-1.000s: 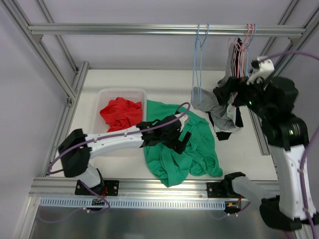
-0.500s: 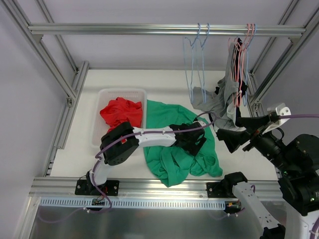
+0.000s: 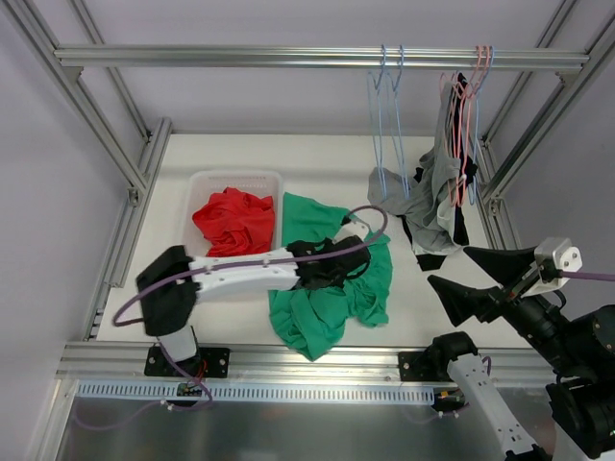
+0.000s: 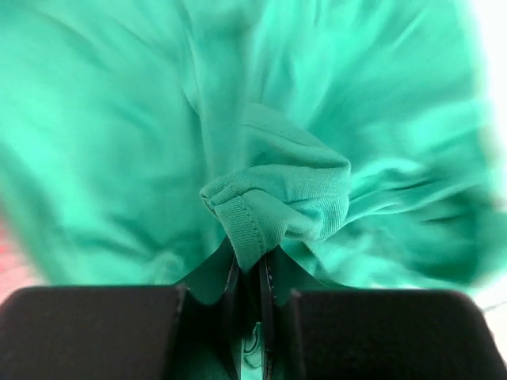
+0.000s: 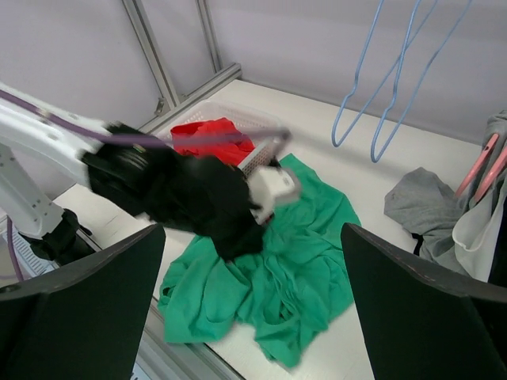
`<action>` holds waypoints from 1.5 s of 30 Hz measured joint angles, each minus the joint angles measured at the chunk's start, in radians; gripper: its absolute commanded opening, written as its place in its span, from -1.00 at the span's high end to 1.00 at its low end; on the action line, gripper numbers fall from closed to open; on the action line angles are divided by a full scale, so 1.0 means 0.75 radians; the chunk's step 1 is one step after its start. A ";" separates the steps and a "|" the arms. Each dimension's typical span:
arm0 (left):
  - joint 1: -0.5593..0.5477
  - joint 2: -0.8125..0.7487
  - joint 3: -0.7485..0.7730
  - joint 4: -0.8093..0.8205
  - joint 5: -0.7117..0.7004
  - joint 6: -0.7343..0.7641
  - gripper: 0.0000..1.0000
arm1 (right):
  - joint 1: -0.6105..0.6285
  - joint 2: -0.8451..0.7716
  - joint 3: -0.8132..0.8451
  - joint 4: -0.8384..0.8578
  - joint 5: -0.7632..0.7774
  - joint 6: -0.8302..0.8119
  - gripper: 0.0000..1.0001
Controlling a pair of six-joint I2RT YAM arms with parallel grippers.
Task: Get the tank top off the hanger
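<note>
The green tank top [image 3: 322, 317] lies crumpled on the table, off any hanger. My left gripper [image 3: 361, 268] is shut on a ribbed fold of it, and the left wrist view shows the green tank top [image 4: 277, 190] pinched between the jaws of the left gripper [image 4: 252, 265]. Two empty blue hangers [image 3: 386, 125] hang from the top rail. My right gripper [image 3: 448, 266] is open and empty, raised at the near right. The right wrist view looks down between its fingers [image 5: 79, 309] at the green tank top [image 5: 301, 269].
A white basket [image 3: 235, 176] holding a red cloth [image 3: 233, 219] stands left of the green top. Pink hangers [image 3: 468, 115] with grey and black garments [image 3: 428, 206] hang at the right end of the rail. Frame posts line both sides.
My left gripper closed on the green fabric and pulled it leftward, bunching the top. My right arm drew back from the hangers to the near right, still open.
</note>
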 measured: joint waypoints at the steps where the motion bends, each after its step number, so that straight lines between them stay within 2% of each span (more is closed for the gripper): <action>1: 0.000 -0.082 -0.001 -0.020 -0.032 0.005 1.00 | 0.000 0.000 -0.004 0.000 0.003 -0.003 -0.99; 6: 0.041 -0.479 0.148 -0.108 -0.164 0.075 1.00 | 0.000 -0.002 -0.018 -0.003 0.025 -0.011 -0.99; 10: 0.168 -0.602 0.361 -0.150 -0.221 0.145 1.00 | 0.000 -0.012 -0.018 -0.003 0.043 -0.011 -0.99; 13: 0.270 -0.626 0.516 -0.209 -0.238 0.210 1.00 | 0.000 -0.024 -0.018 -0.003 0.057 -0.011 -0.99; 21: 0.424 -0.597 0.919 -0.322 -0.236 0.381 1.00 | 0.000 -0.034 -0.018 -0.003 0.066 -0.011 -0.99; 25: 0.525 -0.588 1.019 -0.329 -0.232 0.431 1.00 | 0.000 -0.034 -0.020 -0.003 0.065 -0.011 -0.99; 28: 0.660 -0.588 1.013 -0.350 -0.158 0.428 1.00 | 0.000 -0.034 -0.020 -0.003 0.065 -0.011 -0.99; 31: 0.857 -0.590 0.921 -0.373 -0.003 0.384 1.00 | 0.000 -0.034 -0.021 -0.003 0.064 -0.010 -0.99; 36: 1.077 -0.558 0.762 -0.405 0.179 0.319 1.00 | 0.000 -0.034 -0.032 -0.004 0.059 -0.010 -0.99; 41: 1.176 -0.534 0.601 -0.403 0.247 0.267 1.00 | 0.000 -0.034 -0.049 -0.004 0.057 -0.009 -0.99; 45: 1.198 -0.505 0.464 -0.395 0.275 0.233 1.00 | 0.000 -0.035 -0.064 -0.005 0.052 -0.006 -0.99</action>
